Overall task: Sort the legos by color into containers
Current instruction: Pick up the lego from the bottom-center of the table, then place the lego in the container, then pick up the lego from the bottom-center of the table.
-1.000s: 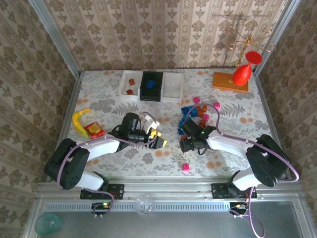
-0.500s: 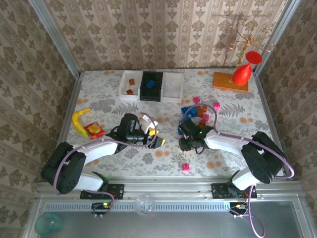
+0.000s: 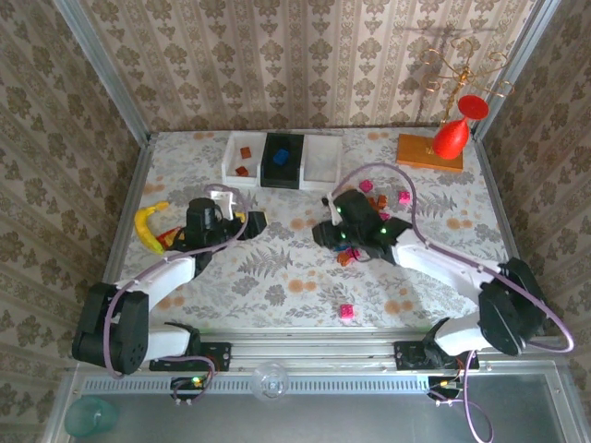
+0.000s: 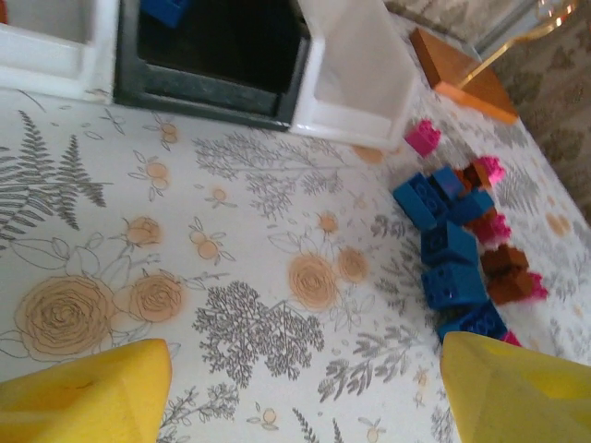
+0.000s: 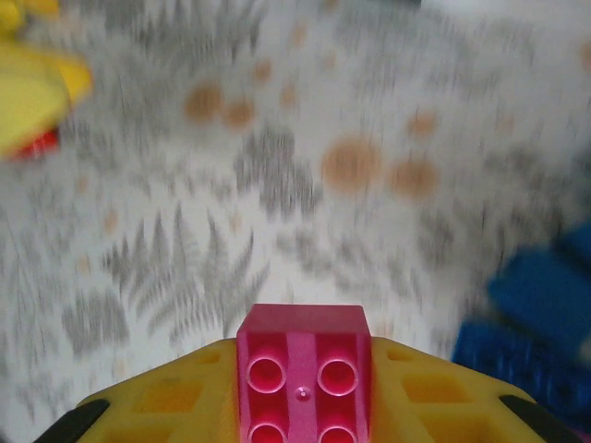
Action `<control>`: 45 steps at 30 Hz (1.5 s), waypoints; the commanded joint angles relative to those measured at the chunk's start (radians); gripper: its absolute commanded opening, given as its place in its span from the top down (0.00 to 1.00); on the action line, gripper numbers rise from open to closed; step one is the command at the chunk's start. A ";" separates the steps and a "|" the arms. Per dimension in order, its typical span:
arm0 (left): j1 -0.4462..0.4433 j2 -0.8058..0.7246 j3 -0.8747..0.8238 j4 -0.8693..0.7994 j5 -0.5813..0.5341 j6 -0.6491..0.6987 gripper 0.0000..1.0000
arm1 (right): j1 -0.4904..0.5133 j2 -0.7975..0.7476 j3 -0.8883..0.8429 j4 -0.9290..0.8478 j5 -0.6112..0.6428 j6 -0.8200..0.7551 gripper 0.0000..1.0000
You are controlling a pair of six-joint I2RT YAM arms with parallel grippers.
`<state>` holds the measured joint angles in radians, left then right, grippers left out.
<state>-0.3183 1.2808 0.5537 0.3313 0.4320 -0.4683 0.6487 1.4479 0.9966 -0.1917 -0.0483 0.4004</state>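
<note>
My right gripper [image 5: 303, 365] is shut on a magenta-pink lego [image 5: 303, 369], held between its yellow fingers [image 5: 166, 397] above the table; the view is blurred. In the top view the right gripper [image 3: 322, 233] hangs left of the loose legos [image 3: 362, 247], in front of the containers [image 3: 282, 159]. The left white bin [image 3: 242, 159] holds orange-brown bricks, the black bin [image 3: 282, 157] a blue one [image 4: 166, 9]. My left gripper [image 3: 251, 221] stands open over bare table, its yellow fingers [image 4: 83, 397] wide apart with nothing between them. Blue, pink and brown legos [image 4: 457, 249] lie ahead to its right.
A yellow banana toy [image 3: 148, 226] and a red packet lie by the left arm. The orange base [image 3: 429, 152] with a red bulb [image 3: 452, 138] stands at the back right. One pink lego [image 3: 346, 311] sits alone near the front edge.
The right gripper shut on the pink lego and carried it up and back toward the bins. The left arm drew back to the left, still open.
</note>
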 commanded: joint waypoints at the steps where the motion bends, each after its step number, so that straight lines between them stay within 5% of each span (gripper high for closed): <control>1: -0.009 0.016 0.080 0.030 0.027 -0.086 0.22 | -0.079 0.123 0.117 0.114 0.082 0.017 0.66; 12: -0.098 0.041 0.187 -0.042 0.025 -0.043 0.22 | -0.244 0.686 0.697 0.088 0.086 0.000 0.62; 18: -0.129 0.048 0.198 -0.058 0.035 -0.028 0.22 | -0.262 0.793 0.915 -0.028 0.037 -0.056 0.38; 24: -0.132 0.045 0.154 -0.037 0.154 0.078 0.22 | -0.258 0.522 0.660 -0.020 -0.019 -0.080 0.30; 31: -0.208 0.003 0.114 -0.165 0.414 0.376 0.22 | -0.187 0.108 0.214 -0.227 0.098 -0.097 0.18; 38: -0.254 -0.038 0.038 -0.189 0.434 0.580 0.23 | -0.105 -0.148 -0.037 -0.480 0.091 0.000 0.12; 45: -0.250 -0.022 0.042 -0.284 0.386 0.700 0.23 | 0.084 -0.160 -0.151 -0.572 0.091 0.249 0.13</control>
<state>-0.5697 1.2572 0.5892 0.1009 0.8139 0.1284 0.6727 1.2930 0.8692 -0.6807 0.0242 0.5064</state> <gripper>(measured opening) 0.773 0.873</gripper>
